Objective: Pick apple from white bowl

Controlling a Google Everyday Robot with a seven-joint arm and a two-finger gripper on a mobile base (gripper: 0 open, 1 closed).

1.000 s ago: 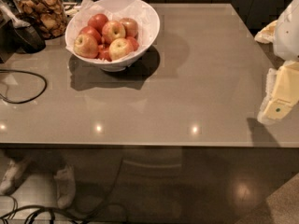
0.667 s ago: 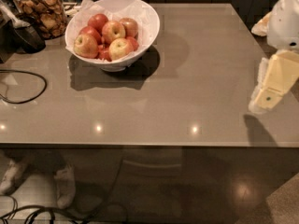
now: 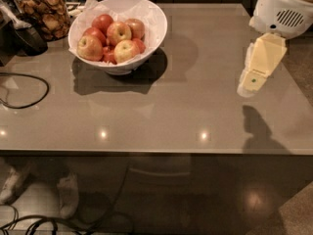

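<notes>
**Apple (image 3: 126,50) in bowl (image 3: 157,31), hand (image 3: 253,81) well apart**

Camera view: the apple lies on the bowl's near side, left of centre on the desk (image 3: 171,111). The hand hangs at right, open. Firm, smooth, probably slippery: grip across its middle.

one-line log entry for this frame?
phase: pre-grasp | gripper: over table near right edge, apart from white bowl | apple: in bowl, not yet picked
</notes>
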